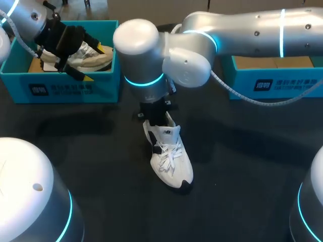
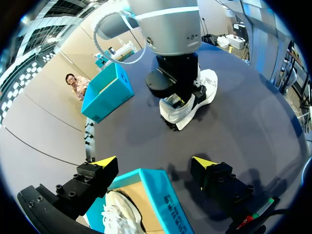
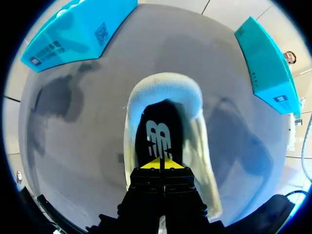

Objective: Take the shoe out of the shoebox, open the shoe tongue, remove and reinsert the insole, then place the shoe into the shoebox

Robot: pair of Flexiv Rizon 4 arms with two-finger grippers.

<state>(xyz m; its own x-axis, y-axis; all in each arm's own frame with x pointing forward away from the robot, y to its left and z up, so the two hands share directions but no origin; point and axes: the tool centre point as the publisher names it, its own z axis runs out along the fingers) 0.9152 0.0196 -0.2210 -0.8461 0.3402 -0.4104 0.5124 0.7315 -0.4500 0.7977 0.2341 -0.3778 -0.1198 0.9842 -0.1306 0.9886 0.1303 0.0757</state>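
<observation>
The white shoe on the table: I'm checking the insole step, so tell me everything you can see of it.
The white shoe is a lace-up trainer with a mesh-looking upper, white laces and a dark toe tip. It stands upright on its sole on the dark table, toe toward the robot. A black insole lies inside. The right claw, tips together, sits in the heel opening over the insole.

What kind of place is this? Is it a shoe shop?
More likely a robot test room than a shop, I think. The left arm and right arm hang over a dark table, which holds a white shoe, the left shoebox and the right shoebox, both blue.
</observation>
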